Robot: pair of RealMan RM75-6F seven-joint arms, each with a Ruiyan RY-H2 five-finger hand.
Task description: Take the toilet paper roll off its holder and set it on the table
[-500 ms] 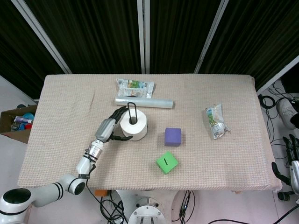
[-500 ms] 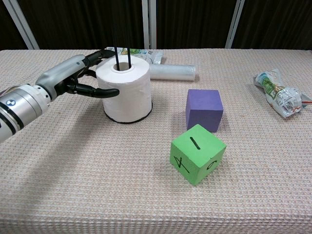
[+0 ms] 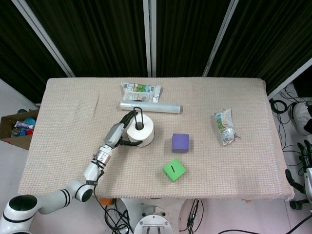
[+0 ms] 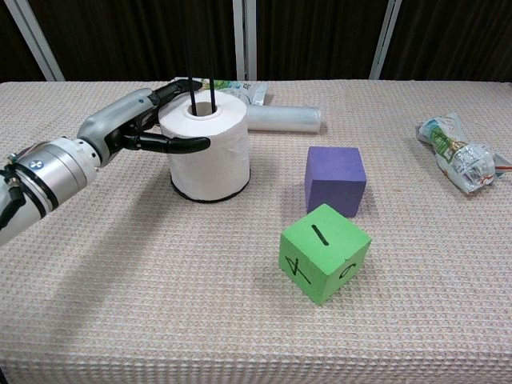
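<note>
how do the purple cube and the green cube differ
The purple cube sits flat and has plain faces; the green cube sits flat too, but turned cornerwise, and has black markings. The purple cube lies farther back, nearer the toilet paper roll; the green one is closer to the chest camera. Both are similar-sized blocks.

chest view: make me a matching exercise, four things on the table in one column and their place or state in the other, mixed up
Things:
1. toilet paper roll
2. purple cube
3. green cube
4. clear plastic roll

Places or states:
A. lying on its side at the back
B. nearest the camera, turned cornerwise
C. on its holder, left robot hand around it
D. right of the toilet paper, flat on the cloth

Pairs: 1-C, 2-D, 3-B, 4-A
</note>
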